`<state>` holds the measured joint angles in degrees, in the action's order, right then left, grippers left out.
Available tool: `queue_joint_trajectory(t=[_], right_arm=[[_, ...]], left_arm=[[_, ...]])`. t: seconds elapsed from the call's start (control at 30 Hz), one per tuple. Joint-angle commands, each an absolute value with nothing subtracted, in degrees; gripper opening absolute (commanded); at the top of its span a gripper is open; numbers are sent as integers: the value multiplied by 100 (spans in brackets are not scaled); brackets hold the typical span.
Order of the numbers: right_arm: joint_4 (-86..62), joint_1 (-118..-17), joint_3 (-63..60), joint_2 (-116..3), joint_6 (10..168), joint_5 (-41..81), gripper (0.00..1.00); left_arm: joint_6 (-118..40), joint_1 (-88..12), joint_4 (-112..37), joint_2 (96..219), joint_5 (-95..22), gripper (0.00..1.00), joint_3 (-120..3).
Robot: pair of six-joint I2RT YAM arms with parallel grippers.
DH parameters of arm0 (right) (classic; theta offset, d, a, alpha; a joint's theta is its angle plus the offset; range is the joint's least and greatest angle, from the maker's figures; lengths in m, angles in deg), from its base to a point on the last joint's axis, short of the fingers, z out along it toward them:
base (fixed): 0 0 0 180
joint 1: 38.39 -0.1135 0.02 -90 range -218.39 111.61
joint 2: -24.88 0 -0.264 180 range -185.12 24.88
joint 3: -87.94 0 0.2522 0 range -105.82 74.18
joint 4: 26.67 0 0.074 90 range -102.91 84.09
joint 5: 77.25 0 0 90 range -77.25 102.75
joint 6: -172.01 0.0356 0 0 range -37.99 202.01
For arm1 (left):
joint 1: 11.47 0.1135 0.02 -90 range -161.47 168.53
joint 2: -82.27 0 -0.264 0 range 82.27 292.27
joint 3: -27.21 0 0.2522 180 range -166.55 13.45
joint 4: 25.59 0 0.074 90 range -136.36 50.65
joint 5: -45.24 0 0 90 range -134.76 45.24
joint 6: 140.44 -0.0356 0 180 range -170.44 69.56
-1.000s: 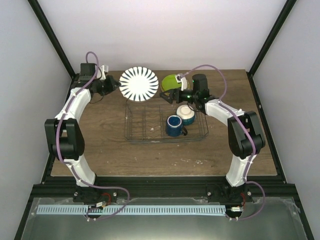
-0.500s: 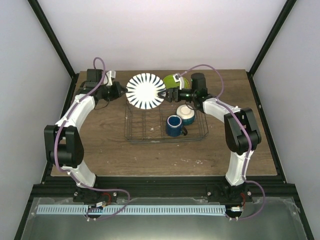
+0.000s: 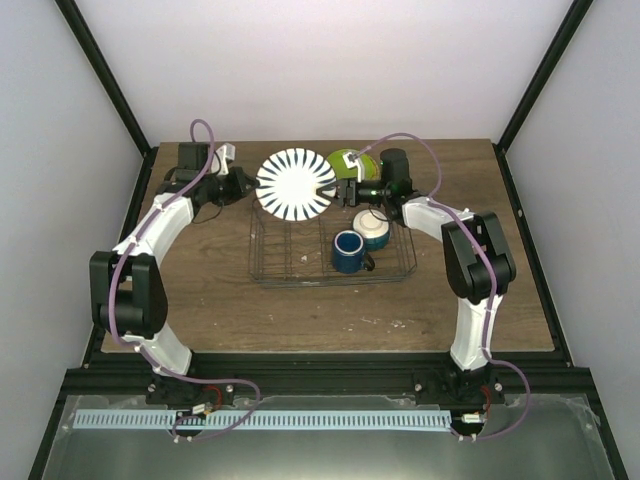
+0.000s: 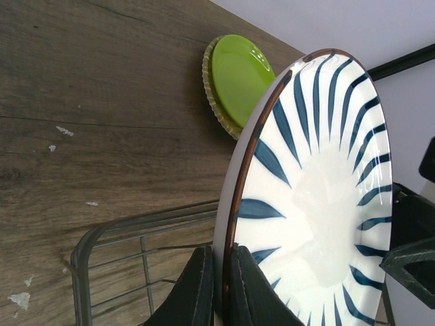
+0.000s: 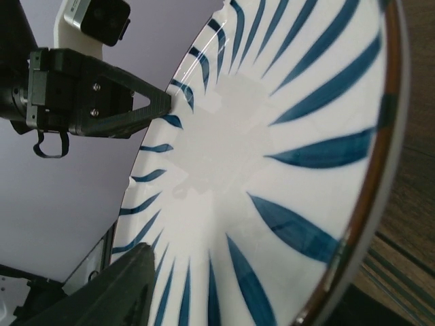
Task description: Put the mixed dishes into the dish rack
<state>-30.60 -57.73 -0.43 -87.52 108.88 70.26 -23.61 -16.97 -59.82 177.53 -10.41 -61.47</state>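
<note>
The white plate with dark radial stripes [image 3: 296, 184] is held face up over the back edge of the dish rack [image 3: 268, 262]. My left gripper [image 3: 252, 186] is shut on its left rim; in the left wrist view both fingers [image 4: 204, 285] pinch the brown-edged rim of the plate [image 4: 319, 190]. My right gripper [image 3: 338, 188] sits at the plate's right rim. In its wrist view one finger [image 5: 122, 292] stands before the striped face [image 5: 272, 136]; whether it presses is unclear. The lime-green plate [image 3: 345, 163] lies behind. The cream bowl [image 3: 372, 228] and dark blue mug [image 3: 348, 250] sit in the rack.
The rack's wire wall [image 4: 136, 227] shows just below the held plate, with the green plate [image 4: 238, 78] on the wooden table beyond. My left gripper's body [image 5: 95, 102] faces the right wrist camera across the plate. Black frame posts stand at the table's sides.
The left arm has carried the striped plate to the right, over the rack's back edge. The right gripper has met the plate's right rim and its jaws have narrowed.
</note>
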Motion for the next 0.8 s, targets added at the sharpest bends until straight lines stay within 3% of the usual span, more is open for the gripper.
queue_joint_trajectory(t=[0.0,0.4,0.6,0.77], right_arm=[[-3267,-5764,-290,-8800,10893,7395,46],[-3559,-5761,-339,-8844,10957,7628,7],[-3165,-5761,-549,-8846,10589,7613,1],[-2683,-5757,-790,-8838,10235,7504,1]], left_arm=[[-2123,-1764,-5236,17351,-620,0,-6161],[-2007,-1883,-4801,17221,-475,0,-5746],[-2050,-1893,-4764,17146,-361,3,-5549],[-2171,-1894,-4809,16995,-344,20,-5343]])
